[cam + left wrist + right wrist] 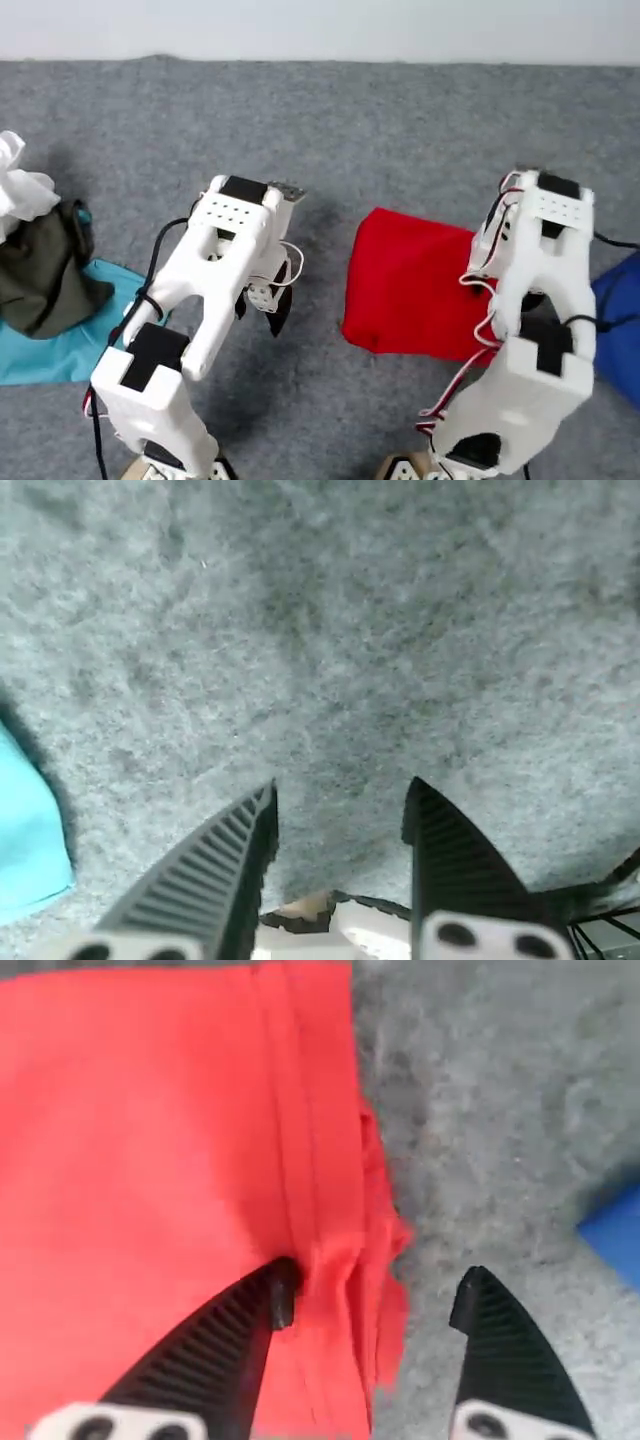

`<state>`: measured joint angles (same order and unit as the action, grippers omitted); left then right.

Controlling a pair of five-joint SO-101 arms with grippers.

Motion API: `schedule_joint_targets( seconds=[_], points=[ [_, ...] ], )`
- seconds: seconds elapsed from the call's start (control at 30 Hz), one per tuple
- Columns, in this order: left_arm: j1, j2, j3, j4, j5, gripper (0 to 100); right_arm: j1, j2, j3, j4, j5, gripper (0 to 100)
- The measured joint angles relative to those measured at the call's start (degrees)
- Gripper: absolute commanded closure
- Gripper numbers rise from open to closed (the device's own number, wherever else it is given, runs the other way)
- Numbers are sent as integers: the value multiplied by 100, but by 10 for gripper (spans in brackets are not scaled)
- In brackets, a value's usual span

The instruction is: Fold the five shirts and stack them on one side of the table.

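A folded red shirt (408, 285) lies on the grey felt table (330, 130) right of centre. My right gripper (375, 1300) is open just above the shirt's layered edge (375, 1250), with one finger over the red cloth and the other over bare felt. My left gripper (340, 810) hangs open over bare felt, nothing between its fingers, and appears left of the red shirt under its arm (268, 300). A cyan shirt (60, 340) lies spread at the table's left, with a crumpled dark olive shirt (45, 270) and a white shirt (20, 185) on it.
A blue shirt (620, 310) lies at the right edge, close beside the right arm (535, 300); its corner (615, 1240) shows near the right gripper. The cyan shirt's edge (25, 850) is close to the left gripper. Bare felt stretches along the back.
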<state>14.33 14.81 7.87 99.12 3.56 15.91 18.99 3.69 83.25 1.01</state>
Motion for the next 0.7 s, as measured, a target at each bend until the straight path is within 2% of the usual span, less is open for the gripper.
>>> schedule_joint_targets(
  seconds=[0.47, 0.53, 0.63, 0.7],
  points=[
    [0, 0, 0, 0, 0, 801, -53, 1116, -633, -185, 352, 745],
    [0, 0, 0, 0, 0, 801, -53, 1196, -668, -185, 431, 811],
    [0, 0, 0, 0, 0, 801, -26, 1284, -730, -185, 527, 994],
    [0, 0, 0, 0, 0, 801, 0, 1292, -782, -185, 598, 961]
  ],
)
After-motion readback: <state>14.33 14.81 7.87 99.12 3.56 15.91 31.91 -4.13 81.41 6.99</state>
